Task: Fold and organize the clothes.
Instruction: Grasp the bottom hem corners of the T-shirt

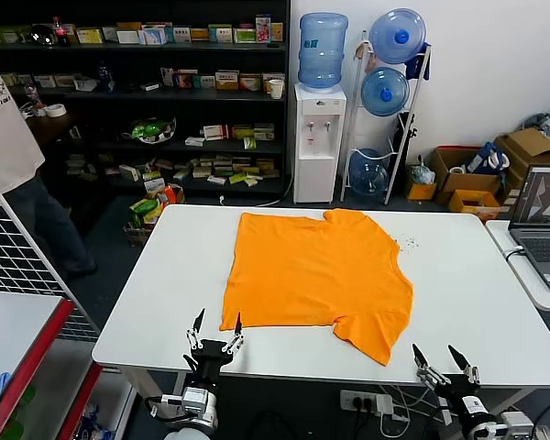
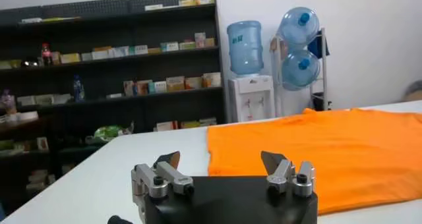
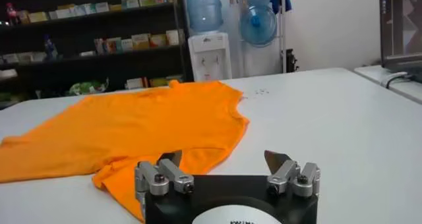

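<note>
One orange T-shirt (image 1: 316, 275) flat, collar seemingly toward the right.

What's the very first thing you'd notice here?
The bright orange T-shirt spread across the middle of the white table. At the near edge, the left gripper sits beside the shirt's corner and the right gripper past its sleeve, both open and empty.
</note>
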### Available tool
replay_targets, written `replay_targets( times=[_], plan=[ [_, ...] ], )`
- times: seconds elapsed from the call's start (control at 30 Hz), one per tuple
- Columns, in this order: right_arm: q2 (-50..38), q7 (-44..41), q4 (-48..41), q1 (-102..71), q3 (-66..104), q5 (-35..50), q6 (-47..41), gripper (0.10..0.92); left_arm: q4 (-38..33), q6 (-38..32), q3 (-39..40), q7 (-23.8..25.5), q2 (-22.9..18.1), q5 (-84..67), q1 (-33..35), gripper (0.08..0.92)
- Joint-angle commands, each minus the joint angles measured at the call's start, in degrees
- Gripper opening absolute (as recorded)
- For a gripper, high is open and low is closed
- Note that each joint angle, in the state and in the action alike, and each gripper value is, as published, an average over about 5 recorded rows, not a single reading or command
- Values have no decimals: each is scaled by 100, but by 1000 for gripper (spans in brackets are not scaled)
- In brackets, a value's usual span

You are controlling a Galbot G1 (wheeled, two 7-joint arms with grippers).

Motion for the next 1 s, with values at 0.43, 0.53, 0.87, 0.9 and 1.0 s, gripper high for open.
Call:
replay_targets(
  times=[0.43,0.53,0.87,0.9,1.0],
  plan=[
    [-147,413,-15,784,-839,-107,-1255,823,-190,2486,291,16,717,-1362,-702,823],
    [-163,547,-41,901,-916,-126,-1477,823,-172,2592,289,-41,755,-1501,-753,823],
    [-111,762,-322,1224,-1106,-177,-1747,798,73,2668,356,-147,596,-1617,-842,823],
    [-98,764,-359,1265,-1126,-188,-1750,781,109,2668,355,-150,597,-1618,-863,823],
    [-59,778,-475,1355,-1175,-217,-1752,708,222,2665,345,-144,589,-1644,-921,801]
  ],
)
